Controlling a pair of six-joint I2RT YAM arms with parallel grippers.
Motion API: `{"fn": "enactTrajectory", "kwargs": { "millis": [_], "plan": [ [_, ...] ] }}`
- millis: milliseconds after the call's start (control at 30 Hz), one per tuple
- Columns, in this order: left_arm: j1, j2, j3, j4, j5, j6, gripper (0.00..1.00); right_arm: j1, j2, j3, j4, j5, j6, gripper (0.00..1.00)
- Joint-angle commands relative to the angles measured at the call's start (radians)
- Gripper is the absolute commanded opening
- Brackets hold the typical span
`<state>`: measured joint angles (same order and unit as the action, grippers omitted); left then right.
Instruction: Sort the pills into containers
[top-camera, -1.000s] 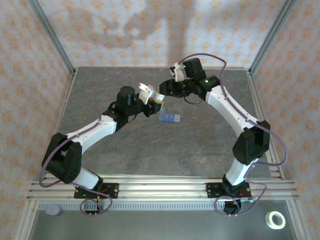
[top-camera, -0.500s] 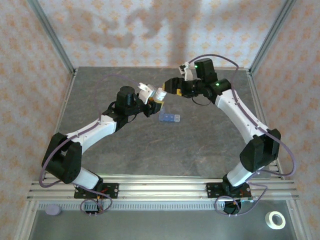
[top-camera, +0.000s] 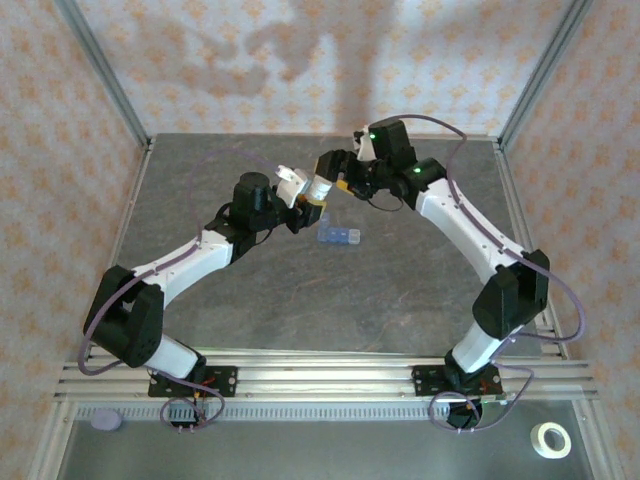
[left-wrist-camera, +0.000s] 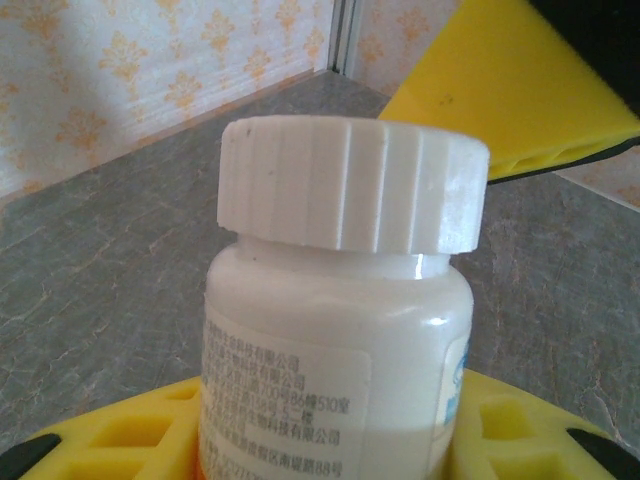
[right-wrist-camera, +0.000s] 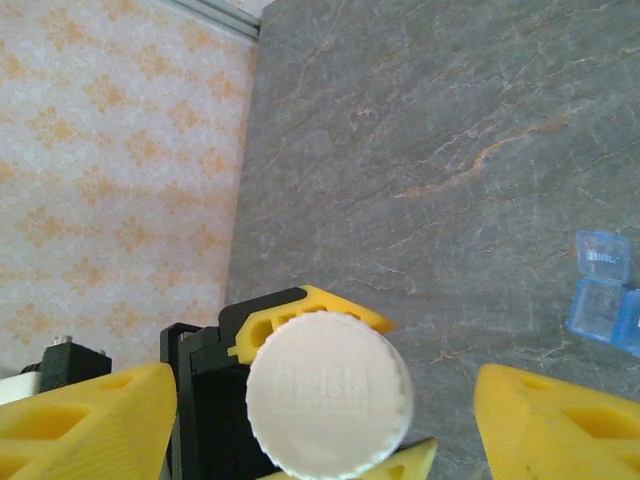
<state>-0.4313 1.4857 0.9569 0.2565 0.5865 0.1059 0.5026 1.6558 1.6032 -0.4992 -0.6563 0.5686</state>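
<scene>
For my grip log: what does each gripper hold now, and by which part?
The left gripper holds the white bottle by its lower body, cap on. The right gripper is open around the cap, holding nothing.

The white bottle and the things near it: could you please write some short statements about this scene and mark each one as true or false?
1. The left gripper holds the white bottle between its yellow fingers. True.
2. The cap is off the bottle. False: the ribbed white cap sits on the bottle's neck.
3. The right gripper is clamped on the cap. False: its fingers stand open on either side of the cap, with a gap on each side.
4. The blue pill organiser lies on the table, apart from both grippers. True.
</scene>
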Motion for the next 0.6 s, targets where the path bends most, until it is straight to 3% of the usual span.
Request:
{"fn": "enactTrajectory", "kwargs": {
  "millis": [0,300,567],
  "plan": [
    [0.003,-0.015,0.017,0.02,-0.017,0.012,0.0,0.014,0.017,0.046,0.007,0.025,0.014,0.76],
    [0.004,-0.013,0.02,0.024,-0.017,0.01,0.0,0.028,0.023,0.032,0.004,0.004,-0.001,0.6],
    [0.003,-0.007,0.023,0.032,-0.015,0.005,0.0,0.031,0.02,0.021,-0.023,-0.025,-0.043,0.56]
  ]
}}
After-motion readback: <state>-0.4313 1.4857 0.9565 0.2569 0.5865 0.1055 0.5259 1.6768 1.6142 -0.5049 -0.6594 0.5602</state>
